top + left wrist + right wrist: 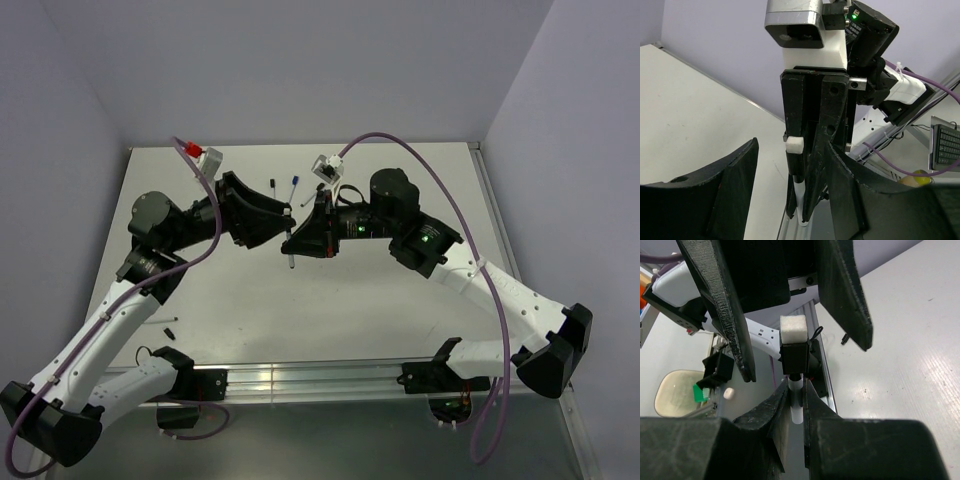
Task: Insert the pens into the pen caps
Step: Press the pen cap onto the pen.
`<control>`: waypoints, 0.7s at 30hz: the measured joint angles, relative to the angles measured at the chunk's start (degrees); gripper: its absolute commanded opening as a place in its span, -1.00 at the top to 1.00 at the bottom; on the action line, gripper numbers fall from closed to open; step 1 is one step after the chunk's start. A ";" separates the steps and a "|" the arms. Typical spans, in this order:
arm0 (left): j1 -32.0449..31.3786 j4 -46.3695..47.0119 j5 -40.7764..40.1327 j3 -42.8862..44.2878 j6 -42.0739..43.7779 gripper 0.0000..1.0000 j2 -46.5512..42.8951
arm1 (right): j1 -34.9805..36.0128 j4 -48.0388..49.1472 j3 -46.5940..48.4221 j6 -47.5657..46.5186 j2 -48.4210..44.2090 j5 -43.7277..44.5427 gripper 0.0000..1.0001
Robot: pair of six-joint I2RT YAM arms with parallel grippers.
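The right end effector [796,391] is clamped on a white pen [795,412], held upright above mid-worktop [350,300]. The left end effector [287,218] gapes wide, gripping nothing, its fingers [845,290] flanking the pen's top. Three loose pens [272,185] lie at 12 o'clock.

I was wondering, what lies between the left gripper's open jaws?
The right gripper, shut on a white pen, sits between those jaws; the left wrist view shows it.

Five pens [293,188], two arms [120,310]
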 measured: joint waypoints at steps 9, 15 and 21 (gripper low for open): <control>0.02 2.78 2.54 0.00 -1.73 0.02 0.85 | 0.02 0.00 0.04 0.00 0.02 -0.04 1.00; 0.02 2.82 3.91 0.00 -2.12 0.12 1.49 | 0.02 0.00 0.04 0.00 0.02 -0.04 1.00; 0.02 2.82 4.55 0.00 -2.29 0.55 1.51 | 0.02 0.00 0.04 -0.04 0.09 -0.09 1.00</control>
